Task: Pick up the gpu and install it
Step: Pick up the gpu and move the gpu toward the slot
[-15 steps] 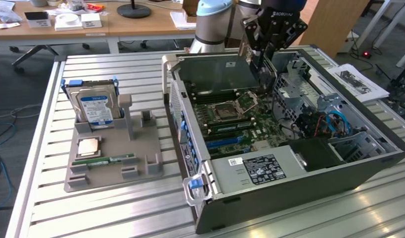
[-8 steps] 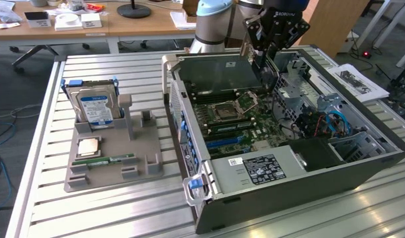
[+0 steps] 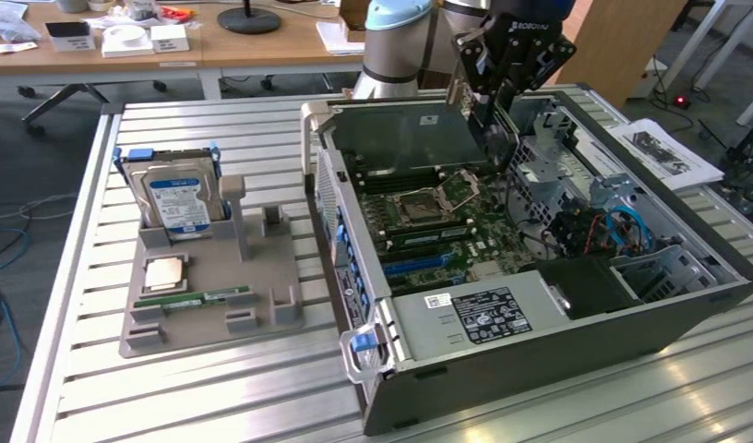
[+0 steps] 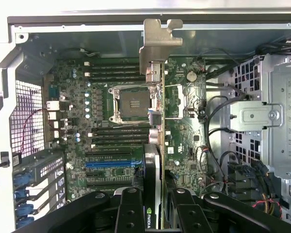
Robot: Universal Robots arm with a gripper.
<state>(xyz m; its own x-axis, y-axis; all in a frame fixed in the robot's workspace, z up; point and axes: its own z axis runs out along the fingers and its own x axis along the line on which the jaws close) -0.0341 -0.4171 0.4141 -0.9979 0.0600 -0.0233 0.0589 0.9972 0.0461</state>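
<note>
My gripper (image 3: 485, 125) is shut on the gpu (image 3: 408, 138), a flat dark card held on edge over the far end of the open computer case (image 3: 537, 341). In the wrist view the gpu (image 4: 153, 160) runs edge-on away from my gripper (image 4: 155, 216). Its silver bracket (image 4: 157, 46) points toward the case's far wall. The card hangs above the green motherboard (image 4: 111, 121), beside the CPU socket (image 4: 133, 102). It is not seated in a slot.
A grey tray (image 3: 266, 314) on the exterior view's left holds an upright hard drive (image 3: 180, 198), a CPU (image 3: 165, 272) and a RAM stick (image 3: 210, 298). Cables and a drive cage (image 3: 598, 231) fill the case's right side. Papers (image 3: 666, 152) lie on the slatted table (image 3: 167, 397).
</note>
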